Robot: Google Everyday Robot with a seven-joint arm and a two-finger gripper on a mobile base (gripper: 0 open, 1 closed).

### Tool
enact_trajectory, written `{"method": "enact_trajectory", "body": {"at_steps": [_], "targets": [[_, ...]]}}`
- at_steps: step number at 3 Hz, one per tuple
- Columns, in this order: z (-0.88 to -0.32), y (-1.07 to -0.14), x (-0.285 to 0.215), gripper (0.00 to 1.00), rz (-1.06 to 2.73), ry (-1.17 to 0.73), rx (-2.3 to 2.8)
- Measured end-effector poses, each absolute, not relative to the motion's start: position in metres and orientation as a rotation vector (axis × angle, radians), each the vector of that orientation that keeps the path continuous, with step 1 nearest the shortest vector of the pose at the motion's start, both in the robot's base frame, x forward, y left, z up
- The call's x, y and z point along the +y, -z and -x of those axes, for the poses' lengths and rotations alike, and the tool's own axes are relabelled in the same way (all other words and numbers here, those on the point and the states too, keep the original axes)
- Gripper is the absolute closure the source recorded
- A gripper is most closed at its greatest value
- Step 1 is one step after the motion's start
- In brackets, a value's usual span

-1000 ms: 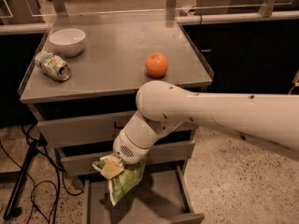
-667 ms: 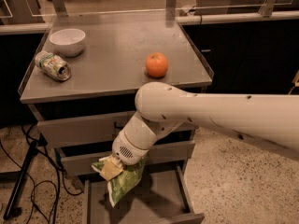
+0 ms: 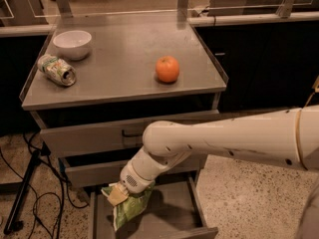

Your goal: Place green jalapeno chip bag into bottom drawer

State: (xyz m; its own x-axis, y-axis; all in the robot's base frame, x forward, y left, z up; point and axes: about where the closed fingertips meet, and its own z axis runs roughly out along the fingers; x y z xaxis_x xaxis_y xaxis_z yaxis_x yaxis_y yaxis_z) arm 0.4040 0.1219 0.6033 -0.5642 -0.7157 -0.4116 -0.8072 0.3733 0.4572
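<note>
The green jalapeno chip bag (image 3: 130, 208) hangs crumpled from my gripper (image 3: 115, 194), which is shut on its top edge. It hangs just above the floor of the pulled-out bottom drawer (image 3: 172, 212), over the drawer's left half. My white arm (image 3: 224, 138) reaches in from the right, across the front of the cart. The pale fingertips (image 3: 117, 196) show at the bag's upper left.
On the cart top (image 3: 124, 54) lie an orange (image 3: 167, 68), a white bowl (image 3: 72, 44) and a crushed drink can (image 3: 57, 69). Two upper drawers (image 3: 94, 133) are partly pulled out. Cables and a stand leg (image 3: 22, 193) lie on the floor at left.
</note>
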Motion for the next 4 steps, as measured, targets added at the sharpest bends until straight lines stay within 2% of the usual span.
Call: {"method": "enact_trajectory", "body": {"at_steps": [4], "targets": [[-0.424,-0.517,0.137,1.00,1.095,-1.110,2.503]]}}
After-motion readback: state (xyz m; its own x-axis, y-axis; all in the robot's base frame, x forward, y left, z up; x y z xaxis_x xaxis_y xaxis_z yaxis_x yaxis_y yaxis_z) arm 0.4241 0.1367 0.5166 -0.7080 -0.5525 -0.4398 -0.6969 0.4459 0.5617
